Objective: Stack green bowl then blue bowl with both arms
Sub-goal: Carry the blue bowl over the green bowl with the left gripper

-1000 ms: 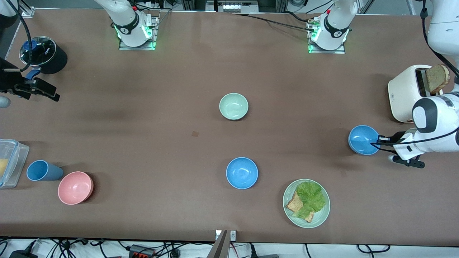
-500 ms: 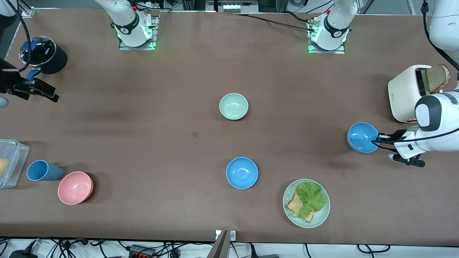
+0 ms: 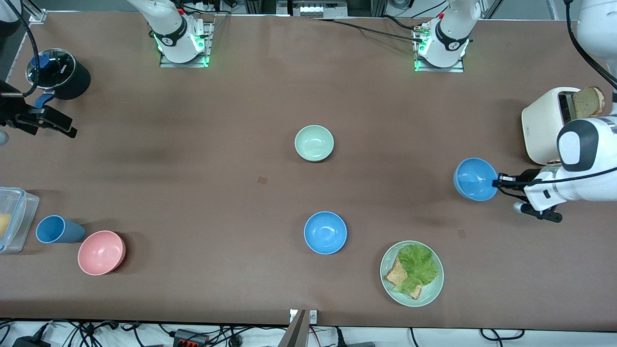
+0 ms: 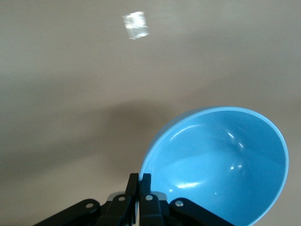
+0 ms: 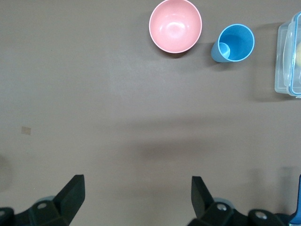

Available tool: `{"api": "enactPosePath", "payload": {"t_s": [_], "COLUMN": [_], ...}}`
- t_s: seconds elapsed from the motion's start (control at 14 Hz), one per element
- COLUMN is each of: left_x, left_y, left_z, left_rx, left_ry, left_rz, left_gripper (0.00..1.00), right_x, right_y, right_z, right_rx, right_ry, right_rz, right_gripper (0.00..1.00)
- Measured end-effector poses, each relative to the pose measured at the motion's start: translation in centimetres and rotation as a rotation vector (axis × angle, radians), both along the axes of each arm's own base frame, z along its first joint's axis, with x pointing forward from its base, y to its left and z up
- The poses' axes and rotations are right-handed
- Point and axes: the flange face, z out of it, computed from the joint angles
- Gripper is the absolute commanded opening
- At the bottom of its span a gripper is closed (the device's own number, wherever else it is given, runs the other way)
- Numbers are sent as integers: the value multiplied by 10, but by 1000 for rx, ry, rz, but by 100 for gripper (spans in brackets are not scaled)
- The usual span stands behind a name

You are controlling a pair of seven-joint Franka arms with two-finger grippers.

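The green bowl [image 3: 314, 143] sits upright in the middle of the table. One blue bowl [image 3: 325, 233] sits nearer the front camera than it. My left gripper [image 3: 496, 183] is shut on the rim of the second blue bowl [image 3: 475, 179] and holds it tilted above the table, beside the toaster. In the left wrist view the fingers [image 4: 139, 176] pinch the bowl's rim [image 4: 221, 165]. My right gripper [image 3: 72, 131] is open and empty, waiting above the right arm's end of the table; it also shows in the right wrist view [image 5: 136, 181].
A white toaster [image 3: 547, 126] with bread stands by the left arm. A pale green plate [image 3: 436, 284] holds bread and lettuce. A pink bowl [image 3: 101, 252], blue cup [image 3: 55, 229], clear container [image 3: 14, 219] and black pot [image 3: 60, 73] stand at the right arm's end.
My left gripper has lifted the blue bowl off the table, tilted it and carried it toward the table's middle. The right gripper has barely moved.
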Motion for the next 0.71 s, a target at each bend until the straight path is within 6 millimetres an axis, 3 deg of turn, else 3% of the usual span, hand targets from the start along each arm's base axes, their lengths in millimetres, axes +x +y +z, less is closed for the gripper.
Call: {"api": "enactPosePath", "payload": {"t_s": [0.21, 0.71], "left_x": [0, -22], "left_y": [-60, -231], "left_z": [26, 65], "left_rx": [7, 66], "left_ry": [46, 150], "left_rz": [83, 385], "left_gripper": [0, 0], "right_x": [0, -1], "right_y": [2, 8], "right_z": [1, 3], "right_rx": [0, 0], "right_ry": [-1, -5], "right_rz": [4, 17], "right_gripper": [100, 100]}}
